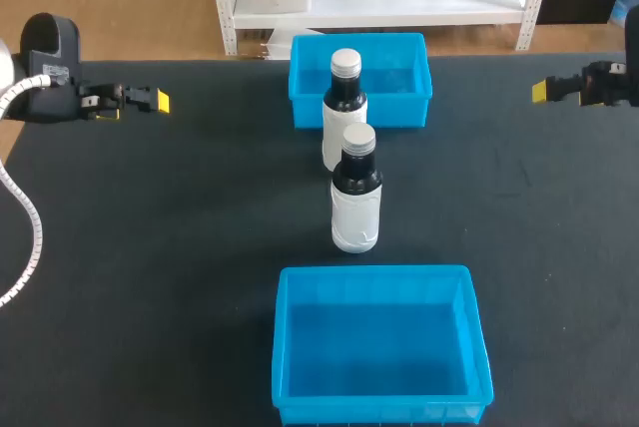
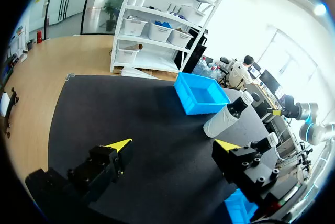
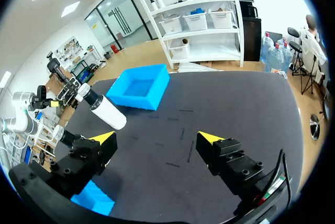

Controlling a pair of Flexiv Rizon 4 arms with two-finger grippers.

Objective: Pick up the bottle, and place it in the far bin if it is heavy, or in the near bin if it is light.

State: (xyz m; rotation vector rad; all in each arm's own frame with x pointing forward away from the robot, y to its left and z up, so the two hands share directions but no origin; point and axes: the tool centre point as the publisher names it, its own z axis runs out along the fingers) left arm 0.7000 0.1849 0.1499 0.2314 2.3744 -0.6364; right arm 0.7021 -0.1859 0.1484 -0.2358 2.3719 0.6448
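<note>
At the left and right sides of the table (image 1: 170, 237), our left jaws and right jaws hang spread wide with nothing between them, well apart from everything else. On the table's middle line we see two dark, white-labelled bottles standing upright, the farther bottle (image 1: 345, 108) just in front of the far bin (image 1: 308, 110), the nearer bottle (image 1: 356, 198) between it and the near bin (image 1: 379, 409).

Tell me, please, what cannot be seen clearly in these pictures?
Head view: the lower part of the far bottle is hidden behind the near bottle.
Left wrist view: a finger of the left claw covers most of the near bottle and the near bin.
No view shows either bottle's weight.
</note>
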